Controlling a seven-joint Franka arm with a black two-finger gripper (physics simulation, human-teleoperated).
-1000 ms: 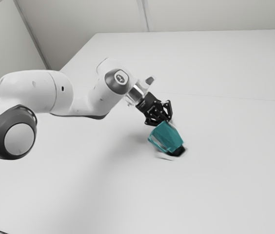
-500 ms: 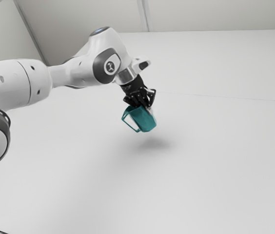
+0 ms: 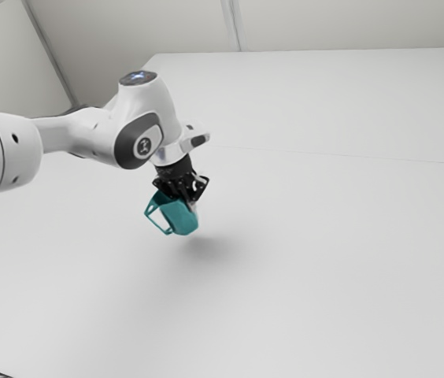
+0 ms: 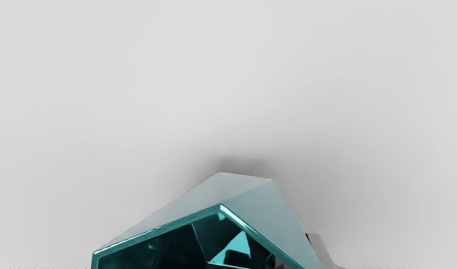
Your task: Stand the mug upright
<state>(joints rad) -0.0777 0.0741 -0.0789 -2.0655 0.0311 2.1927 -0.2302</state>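
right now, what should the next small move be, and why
Probably turn the tool to level the mug before lowering: it hangs tilted, base leaning toward the exterior view's right, with its shadow apart from it on the table.

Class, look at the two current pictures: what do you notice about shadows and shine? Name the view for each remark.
Exterior view: a soft-edged shadow falls on the pale table, below the mug. Wrist view: a faint grey shadow spreads beyond the mug's base; bright glints run along its rim, with glossy reflections in the dark interior.
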